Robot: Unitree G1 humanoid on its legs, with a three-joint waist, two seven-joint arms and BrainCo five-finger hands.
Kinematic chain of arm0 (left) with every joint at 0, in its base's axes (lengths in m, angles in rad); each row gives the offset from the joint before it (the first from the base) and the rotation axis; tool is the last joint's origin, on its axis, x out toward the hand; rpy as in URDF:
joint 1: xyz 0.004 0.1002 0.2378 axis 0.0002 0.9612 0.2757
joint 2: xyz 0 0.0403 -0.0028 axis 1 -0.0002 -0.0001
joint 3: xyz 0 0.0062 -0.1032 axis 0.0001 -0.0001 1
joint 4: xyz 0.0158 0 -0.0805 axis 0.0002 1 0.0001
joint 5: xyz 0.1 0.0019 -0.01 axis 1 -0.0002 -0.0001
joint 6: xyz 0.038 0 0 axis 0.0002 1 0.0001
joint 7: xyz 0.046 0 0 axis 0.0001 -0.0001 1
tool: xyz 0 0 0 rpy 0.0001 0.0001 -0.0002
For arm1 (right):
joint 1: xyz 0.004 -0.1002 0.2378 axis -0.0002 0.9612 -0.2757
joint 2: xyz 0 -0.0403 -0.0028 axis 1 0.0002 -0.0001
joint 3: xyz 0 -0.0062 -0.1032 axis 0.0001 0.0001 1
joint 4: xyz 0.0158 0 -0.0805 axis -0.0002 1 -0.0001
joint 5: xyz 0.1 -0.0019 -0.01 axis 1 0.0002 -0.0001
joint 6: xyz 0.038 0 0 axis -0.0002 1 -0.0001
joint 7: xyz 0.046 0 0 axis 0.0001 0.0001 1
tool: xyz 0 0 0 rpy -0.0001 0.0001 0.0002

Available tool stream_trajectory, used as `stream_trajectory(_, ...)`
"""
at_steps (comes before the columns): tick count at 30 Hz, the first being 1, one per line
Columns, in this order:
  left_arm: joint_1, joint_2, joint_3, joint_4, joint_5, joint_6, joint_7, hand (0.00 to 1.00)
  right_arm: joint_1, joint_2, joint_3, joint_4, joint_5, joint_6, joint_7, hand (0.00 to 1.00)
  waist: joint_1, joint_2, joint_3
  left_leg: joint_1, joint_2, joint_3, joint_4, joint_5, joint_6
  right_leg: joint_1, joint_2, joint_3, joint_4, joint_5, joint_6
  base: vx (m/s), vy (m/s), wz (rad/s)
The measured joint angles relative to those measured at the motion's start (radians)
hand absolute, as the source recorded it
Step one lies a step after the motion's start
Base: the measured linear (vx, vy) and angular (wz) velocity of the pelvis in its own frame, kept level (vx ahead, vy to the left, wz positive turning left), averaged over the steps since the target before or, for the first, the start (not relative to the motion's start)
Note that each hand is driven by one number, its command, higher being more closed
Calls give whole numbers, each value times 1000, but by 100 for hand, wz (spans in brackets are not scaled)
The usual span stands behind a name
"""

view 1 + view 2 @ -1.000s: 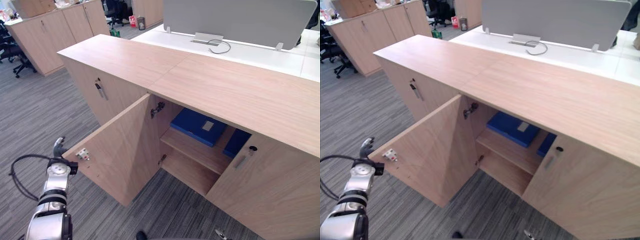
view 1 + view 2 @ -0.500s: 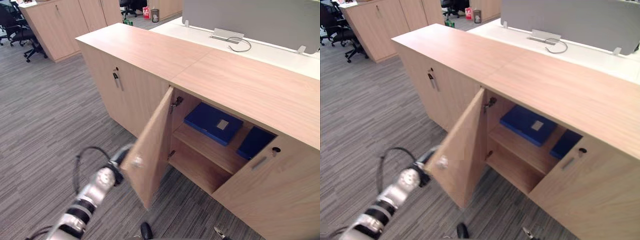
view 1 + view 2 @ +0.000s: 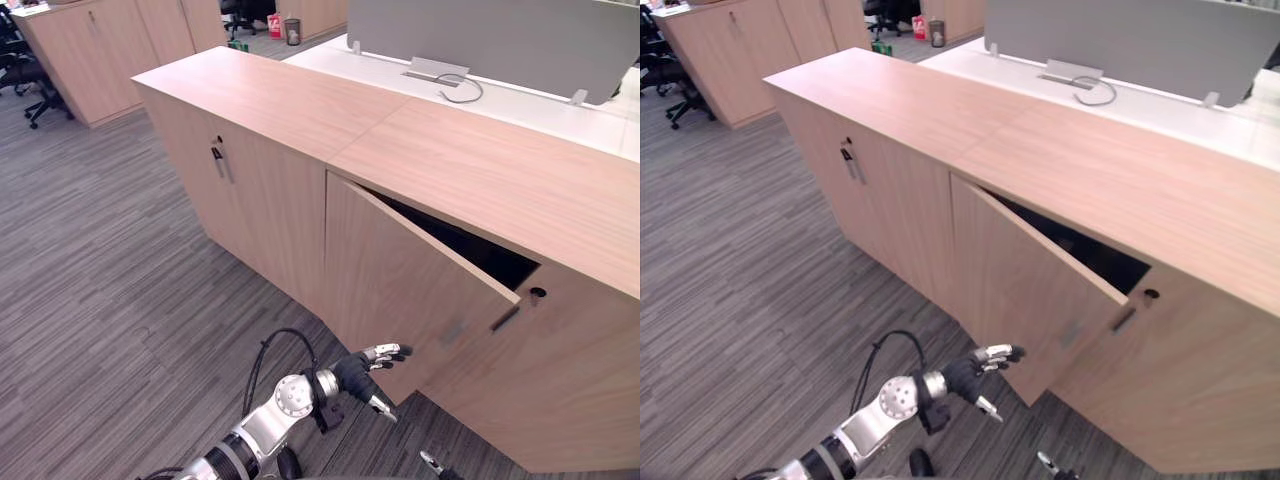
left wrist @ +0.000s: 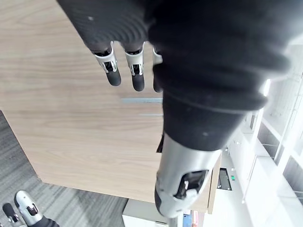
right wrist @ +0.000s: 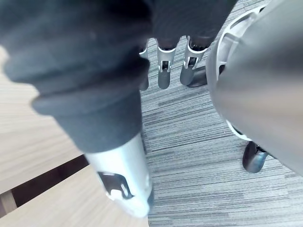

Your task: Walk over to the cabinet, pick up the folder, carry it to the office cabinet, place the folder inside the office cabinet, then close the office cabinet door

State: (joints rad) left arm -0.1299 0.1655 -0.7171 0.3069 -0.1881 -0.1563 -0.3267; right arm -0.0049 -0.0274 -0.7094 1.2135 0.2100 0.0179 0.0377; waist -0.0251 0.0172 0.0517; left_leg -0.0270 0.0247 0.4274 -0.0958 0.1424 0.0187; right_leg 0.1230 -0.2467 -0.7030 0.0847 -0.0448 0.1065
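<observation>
Door (image 3: 410, 290) nearly shut, thin gap (image 3: 470, 250) at 3 o'clock. Left hand (image 3: 352, 376) at 6 o'clock, fingers straight, holding nothing. Right hand (image 5: 163, 73) loose too. Last push to go, likely.

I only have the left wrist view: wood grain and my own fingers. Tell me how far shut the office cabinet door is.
Observer: Not shut. The office cabinet door stands ajar, with a dark wedge of gap along its top edge, under the cabinet top.
Operator: Give me where my left hand sits on it.
Observer: The left hand is low, by the door's bottom edge, fingers straight. I cannot tell whether they touch the wood.
Operator: Report the right hand.
Observer: The right hand hangs open, fingers pointing down at the grey carpet.
</observation>
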Motion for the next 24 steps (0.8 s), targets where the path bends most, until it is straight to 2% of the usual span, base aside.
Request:
stream_trajectory(3, 47, -47, 127, 83, -64, -2, 47, 0, -5, 4, 55, -2, 2, -1, 0, 0, -5, -2, 1, 12, 20, 29, 0, -4, -7, 0, 26, 38, -31, 8, -11, -41, -50, -38)
stream_trajectory(6, 89, -76, 316, 178, -133, 3, 104, 0, -1, 6, 83, -3, 5, -2, -1, 0, -10, -6, 3, 16, 48, 67, 23, -16, -23, -4, 51, 73, -53, 12, -16, -13, -85, -38)
stream_trajectory(8, 120, -78, 430, 227, -149, -3, 157, 0, 8, 12, 84, -2, 7, -3, 0, 0, -10, -18, 10, -22, 94, 90, 148, -77, -31, -4, 65, 97, -58, 13, -17, 9, -150, -48)
stream_trajectory(9, 141, -76, 505, 272, -151, -9, 186, 0, 19, 12, 86, -2, 8, -3, 0, 0, -4, -19, 11, -52, 149, 109, 269, -138, -44, -2, 80, 122, -63, 10, -20, 62, -183, -75)
stream_trajectory(10, 166, -73, 585, 308, -150, -9, 209, 0, 24, 3, 100, 4, 10, -4, 2, 0, 5, -18, 11, -81, 213, 124, 402, -188, -34, -2, 104, 162, -65, 5, -28, 84, -182, -86)
stream_trajectory(11, 177, -66, 622, 324, -153, -8, 216, 0, 25, -4, 106, 10, 12, -4, 3, 0, 10, -19, 12, -97, 242, 122, 463, -201, -27, -1, 114, 180, -65, 4, -30, 109, -177, -90)
stream_trajectory(12, 191, -61, 695, 357, -160, -7, 222, 0, 25, -16, 103, 3, 16, -5, 3, 0, 18, -21, 13, -134, 280, 77, 567, -204, -24, 0, 131, 216, -65, 1, -38, 97, -169, -73)
stream_trajectory(13, 199, -64, 767, 392, -162, -7, 229, 0, 29, -38, 103, -2, 15, -11, 3, 0, 18, -21, 15, -177, 293, -15, 647, -205, -29, 9, 139, 238, -65, -2, -49, 98, -149, -69)
stream_trajectory(14, 205, -67, 794, 412, -162, -8, 236, 0, 30, -48, 103, -2, 14, -14, 3, 0, 23, -25, 17, -181, 284, -69, 647, -229, -53, 7, 138, 254, -62, -2, -51, 88, -62, -63)
stream_trajectory(15, 214, -72, 837, 441, -162, -8, 244, 0, 28, -71, 101, -2, 14, -19, 4, 0, 27, -22, 15, -178, 245, -163, 616, -271, -77, 5, 132, 277, -60, -2, -51, 70, 35, -72)
stream_trajectory(16, 226, -82, 909, 493, -164, -9, 257, 0, 23, -93, 88, -3, 13, -24, 8, 0, 31, -23, 17, -165, 166, -289, 544, -317, -93, 0, 116, 311, -51, -2, -51, 49, 88, -72)
stream_trajectory(17, 232, -86, 940, 515, -164, -9, 261, 0, 18, -95, 71, -3, 11, -26, 10, 0, 35, -24, 20, -152, 135, -341, 498, -323, -95, -3, 109, 329, -45, -2, -51, 26, 160, -84)
stream_trajectory(18, 239, -91, 992, 565, -158, -14, 271, 0, 10, -96, 63, -3, 5, -32, 12, 0, 46, -13, 22, -121, 88, -437, 401, -315, -117, -5, 108, 362, -39, -2, -50, -1, 240, -86)
stream_trajectory(19, 248, -93, 1026, 608, -147, -15, 282, 0, 5, -96, 62, -2, 5, -33, 15, 0, 55, 2, 25, -94, 72, -479, 378, -246, -113, -13, 117, 394, -39, -3, -41, 4, 266, -85)
stream_trajectory(22, 277, -97, 1141, 703, -81, -8, 313, 0, 10, -19, 73, -6, 2, -35, 28, 0, 49, -33, 24, -70, 46, -415, 354, -249, -91, -7, 82, 421, -46, 3, -33, 47, 190, -41)
stream_trajectory(24, 327, -132, 1198, 707, -42, -1, 319, 0, 25, 28, 96, -27, 3, -36, 28, 0, 56, -40, 14, -26, 31, -370, 307, -242, -78, -7, 60, 455, -51, 8, -27, 62, 134, -48)
